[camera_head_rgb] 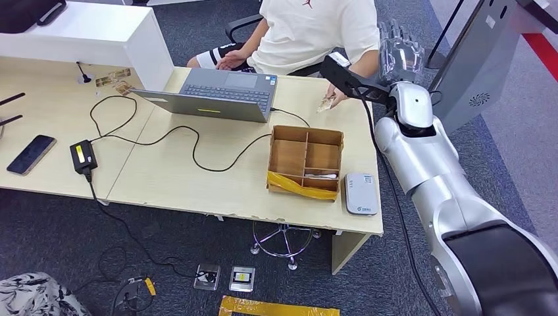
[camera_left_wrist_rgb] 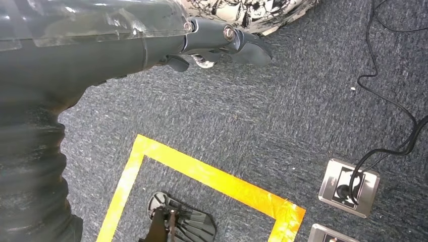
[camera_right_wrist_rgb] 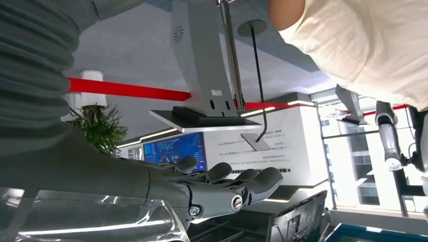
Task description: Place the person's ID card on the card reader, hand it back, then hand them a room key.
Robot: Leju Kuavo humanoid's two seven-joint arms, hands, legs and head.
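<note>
A person in a white shirt (camera_head_rgb: 316,29) sits at the far side of the desk. Their hand (camera_head_rgb: 337,97) holds a small pale card (camera_head_rgb: 323,105) over the desk's far right corner. My right hand (camera_head_rgb: 400,49) is raised just right of that hand, apart from the card, fingers extended and empty; the right wrist view shows this hand (camera_right_wrist_rgb: 227,186) flat and holding nothing. The white card reader (camera_head_rgb: 360,193) lies at the desk's near right corner. Beside it stands a divided cardboard box (camera_head_rgb: 289,157) with a white card (camera_head_rgb: 320,176) in a near compartment. My left hand (camera_left_wrist_rgb: 222,43) hangs empty over the carpet.
An open laptop (camera_head_rgb: 220,92) sits mid-desk, its cable running to a black adapter (camera_head_rgb: 83,156). A phone (camera_head_rgb: 31,154) lies at the left. A white counter (camera_head_rgb: 99,33) rises at the back left, and a grey stand (camera_head_rgb: 480,59) is close behind my right hand. Floor sockets (camera_head_rgb: 208,276) are below the desk.
</note>
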